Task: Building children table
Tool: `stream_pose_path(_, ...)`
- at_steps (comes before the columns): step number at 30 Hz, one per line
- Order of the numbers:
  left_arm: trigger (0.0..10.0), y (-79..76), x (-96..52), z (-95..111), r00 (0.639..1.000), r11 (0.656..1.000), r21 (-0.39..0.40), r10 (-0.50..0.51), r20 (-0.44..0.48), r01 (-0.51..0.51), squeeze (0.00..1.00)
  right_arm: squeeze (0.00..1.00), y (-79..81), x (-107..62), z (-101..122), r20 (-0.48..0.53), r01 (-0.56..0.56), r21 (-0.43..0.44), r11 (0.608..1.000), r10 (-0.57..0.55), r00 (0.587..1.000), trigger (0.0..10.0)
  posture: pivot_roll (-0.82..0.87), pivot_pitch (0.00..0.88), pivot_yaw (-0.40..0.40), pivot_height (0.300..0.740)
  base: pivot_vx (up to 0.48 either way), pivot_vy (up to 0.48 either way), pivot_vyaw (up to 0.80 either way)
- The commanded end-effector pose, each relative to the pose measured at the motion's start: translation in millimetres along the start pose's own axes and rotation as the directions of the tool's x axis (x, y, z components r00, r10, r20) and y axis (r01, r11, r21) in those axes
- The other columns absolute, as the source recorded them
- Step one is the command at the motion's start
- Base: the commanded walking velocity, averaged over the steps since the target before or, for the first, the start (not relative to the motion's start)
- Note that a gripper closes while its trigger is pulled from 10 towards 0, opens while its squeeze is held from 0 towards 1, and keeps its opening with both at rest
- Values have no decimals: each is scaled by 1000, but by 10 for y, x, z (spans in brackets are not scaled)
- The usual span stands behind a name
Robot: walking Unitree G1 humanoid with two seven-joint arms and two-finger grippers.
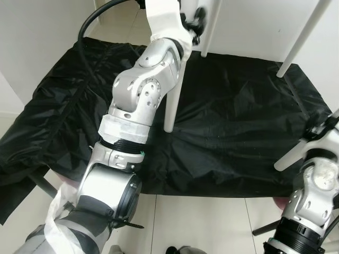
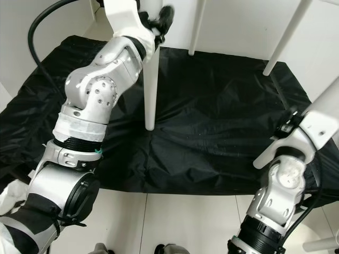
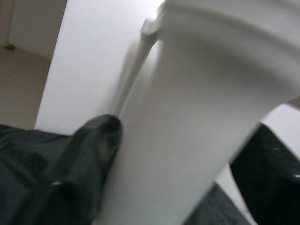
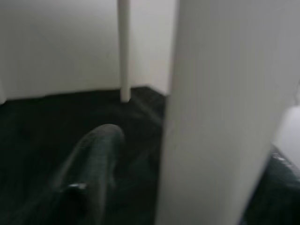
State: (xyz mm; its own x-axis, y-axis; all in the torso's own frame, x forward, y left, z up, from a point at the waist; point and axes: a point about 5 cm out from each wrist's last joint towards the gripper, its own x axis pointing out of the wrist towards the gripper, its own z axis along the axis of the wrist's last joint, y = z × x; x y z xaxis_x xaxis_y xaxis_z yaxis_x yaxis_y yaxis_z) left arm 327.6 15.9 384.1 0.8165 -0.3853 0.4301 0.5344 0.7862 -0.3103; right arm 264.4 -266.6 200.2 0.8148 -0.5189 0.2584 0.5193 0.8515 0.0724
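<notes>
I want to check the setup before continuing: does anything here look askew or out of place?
The black sheet under the white table legs lies crumpled and creased, not flat, and its near edge sits along the edge of the work table. Otherwise nothing stands out; the legs I can see look undamaged.

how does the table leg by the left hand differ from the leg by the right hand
The white table leg at the left hand stands nearly upright, its foot planted mid-sheet on the black plastic sheet. The white leg at the right hand slants, its foot nearer the sheet's front edge. Both are plain white with rounded feet resting on the sheet.
</notes>
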Motion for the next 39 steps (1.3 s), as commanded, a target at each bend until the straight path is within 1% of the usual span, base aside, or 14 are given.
stream_pose_path(1, 10000, -326, -74, 8, 942, 941, 26, -336, 2, 336, 1000, 1000, 238, -36, -170, -73, -122, 48, 991, 126, 989, 10000, -41, 112, -50, 740, 0, 0, 0)
stream_pose_path(6, 10000, -293, -126, -55, 939, 936, 78, -343, -30, 344, 1000, 1000, 242, -40, -179, -60, -123, 48, 991, 126, 990, 10000, -36, 109, -48, 740, 0, 0, 0)
stream_pose_path(7, 10000, -272, -181, -97, 931, 925, 104, -363, -46, 366, 0, 1000, 249, -60, -184, -56, -124, 49, 991, 127, 990, 10000, -28, 111, -40, 740, 0, 0, 0)
stream_pose_path(8, 10000, -244, -242, -146, 923, 915, 122, -380, -61, 385, 0, 424, 253, -84, -188, -46, -128, 48, 991, 130, 990, 10000, -28, 111, -40, 740, 0, 0, 0)
stream_pose_path(9, 10000, -212, -300, -195, 916, 906, 136, -393, -79, 401, 0, 0, 250, -116, -191, -34, -125, 41, 991, 126, 991, 10000, -25, 108, -39, 740, 0, 0, 0)
stream_pose_path(13, 10000, -146, -397, -280, 909, 899, 143, -401, -109, 414, 0, 0, 238, -168, -202, -18, -113, 16, 993, 113, 993, 10000, -23, 108, -39, 740, 0, 0, 0)
stream_pose_path(15, 10000, -18, -555, -415, 912, 894, 192, -380, -151, 404, 0, 0, 220, -245, -219, 0, -97, -16, 995, 97, 995, 10000, -22, 106, -35, 740, 0, 0, 0)
stream_pose_path(19, 10000, 22, -610, -458, 914, 891, 216, -371, -164, 400, 0, 0, 214, -270, -224, 5, -93, -20, 995, 93, 996, 10000, -22, 106, -35, 740, 0, 0, 0)
stream_pose_path(20, 10000, 95, -697, -506, 920, 889, 243, -354, -169, 387, 0, 0, 193, -307, -218, 26, -81, -34, 996, 82, 996, 10000, -22, 105, -35, 740, 0, 0, 0)
stream_pose_path(21, 10000, 95, -697, -506, 920, 889, 243, -354, -169, 387, 0, 0, 193, -307, -218, 26, -81, -34, 996, 82, 996, 10000, -22, 105, -35, 740, 0, 0, 0)
stream_pose_path(22, 10000, 217, -839, -571, 926, 897, 243, -336, -171, 370, 0, 0, 143, -379, -181, 85, -55, -51, 997, 59, 995, 10000, -24, 104, -34, 740, 0, 0, 0)
stream_pose_path(25, 10000, 244, -872, -585, 928, 899, 240, -332, -171, 366, 0, 0, 132, -396, -171, 100, -49, -55, 997, 54, 993, 10000, -24, 104, -34, 740, 0, 0, 0)
stream_pose_path(27, 10000, 394, -1054, -701, 938, 898, 289, -280, -204, 331, 0, 0, 29, -540, -215, 119, 5, -61, 998, 2, 993, 10000, -32, 108, -21, 740, 0, 0, 0)
stream_pose_path(39, 10000, 544, -1296, -826, 940, 899, 316, -227, -255, 303, 0, 0, 10, -752, -334, 73, 47, -22, 999, -45, 996, 10000, -40, 122, 18, 740, 0, 0, 0)
